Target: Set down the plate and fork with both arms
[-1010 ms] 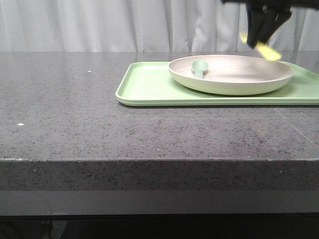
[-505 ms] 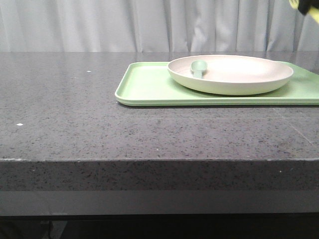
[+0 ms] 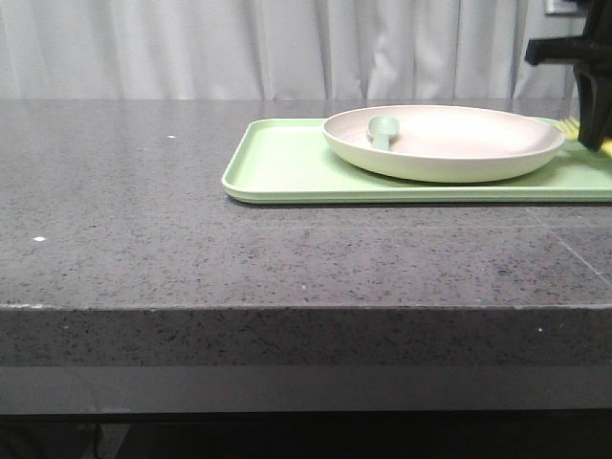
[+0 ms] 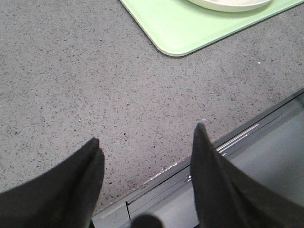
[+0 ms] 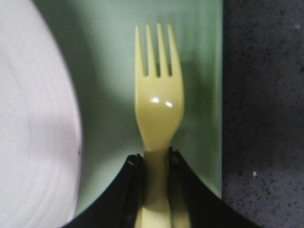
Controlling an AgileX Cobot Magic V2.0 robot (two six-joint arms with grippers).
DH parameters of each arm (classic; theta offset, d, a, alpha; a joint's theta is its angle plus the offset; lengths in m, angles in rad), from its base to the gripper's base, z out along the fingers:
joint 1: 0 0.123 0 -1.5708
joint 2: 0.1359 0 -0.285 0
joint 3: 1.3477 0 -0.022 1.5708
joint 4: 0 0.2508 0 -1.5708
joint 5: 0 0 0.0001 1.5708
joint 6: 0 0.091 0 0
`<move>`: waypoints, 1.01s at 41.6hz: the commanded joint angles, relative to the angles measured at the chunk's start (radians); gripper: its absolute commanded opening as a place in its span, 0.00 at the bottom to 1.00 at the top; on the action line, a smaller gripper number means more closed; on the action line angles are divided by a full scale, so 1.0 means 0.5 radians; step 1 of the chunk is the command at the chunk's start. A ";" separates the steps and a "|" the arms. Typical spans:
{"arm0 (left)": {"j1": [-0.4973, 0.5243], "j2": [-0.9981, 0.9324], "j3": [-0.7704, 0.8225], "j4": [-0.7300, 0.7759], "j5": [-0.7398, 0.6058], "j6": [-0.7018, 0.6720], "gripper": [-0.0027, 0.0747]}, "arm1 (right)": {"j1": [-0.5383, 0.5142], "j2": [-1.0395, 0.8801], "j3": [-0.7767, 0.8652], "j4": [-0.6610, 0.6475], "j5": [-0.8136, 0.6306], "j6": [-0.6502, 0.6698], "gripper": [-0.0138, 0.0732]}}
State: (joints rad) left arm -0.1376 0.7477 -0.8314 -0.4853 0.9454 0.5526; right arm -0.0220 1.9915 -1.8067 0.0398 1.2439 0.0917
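Note:
The cream plate rests on the light-green tray at the back right of the counter, with a grey-green spoon lying in it. My right gripper stands over the tray's right end, just right of the plate, shut on the handle of the pale-yellow fork. The tines point out over the bare tray strip between the plate rim and the tray's edge. My left gripper is open and holds nothing, hovering over the counter's front edge, away from the tray corner.
The dark speckled counter stretches left of the tray. A white curtain hangs behind. The counter's front lip with a metal strip lies below the left gripper.
The right gripper with the fork rose out of the front view's top right, then came down at the tray's right end beside the plate. Plate, spoon and tray have not moved.

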 commanded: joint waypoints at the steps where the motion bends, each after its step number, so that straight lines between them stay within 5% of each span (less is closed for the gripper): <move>1: 0.002 -0.006 -0.053 -0.080 -0.112 0.002 0.55 | -0.012 -0.079 -0.044 0.007 -0.045 -0.039 0.24; 6: 0.002 -0.006 -0.053 -0.080 -0.112 0.002 0.55 | -0.012 -0.072 -0.044 0.007 -0.065 -0.043 0.28; 18: 0.002 -0.006 -0.053 -0.080 -0.112 0.002 0.55 | -0.012 -0.072 -0.044 0.007 -0.082 -0.058 0.59; 29: 0.002 -0.006 -0.053 -0.080 -0.112 0.002 0.55 | -0.005 -0.216 -0.046 0.007 -0.048 -0.058 0.59; 42: 0.002 -0.006 -0.053 -0.080 -0.112 0.002 0.55 | 0.174 -0.843 0.269 0.007 -0.106 -0.136 0.59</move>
State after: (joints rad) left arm -0.1376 0.7477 -0.8314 -0.4853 0.9454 0.5526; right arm 0.0448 1.7042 -1.7082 0.0419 1.2255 0.0397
